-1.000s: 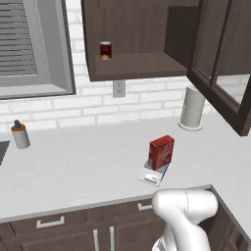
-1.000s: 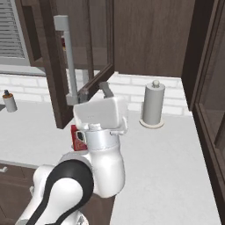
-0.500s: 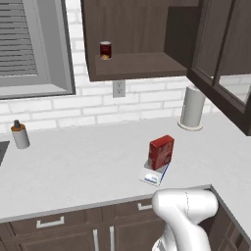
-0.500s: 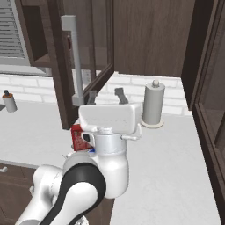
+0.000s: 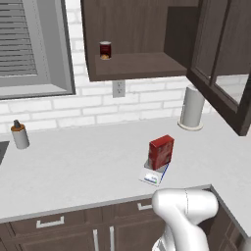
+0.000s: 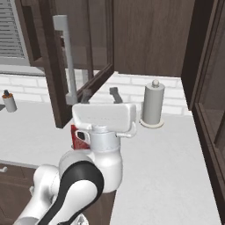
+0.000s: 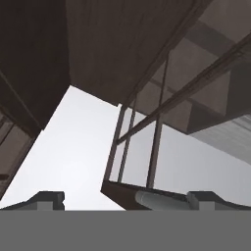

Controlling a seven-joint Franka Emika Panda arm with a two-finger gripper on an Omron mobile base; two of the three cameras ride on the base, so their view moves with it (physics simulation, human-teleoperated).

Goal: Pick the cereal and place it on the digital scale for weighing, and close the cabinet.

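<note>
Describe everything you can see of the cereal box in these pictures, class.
The cereal is a red rectangular box, cardboard by its look, with a darker shaded side. It stands upright on the digital scale, a small flat white device with a blue edge, on the pale counter. Nothing grips it. In the right base view its red corner peeks out behind the robot's arm.

arm (image 6: pixel 94 176): glossy white rounded shells | joints: black bands | fingers (image 6: pixel 115 94): dark grey
</note>
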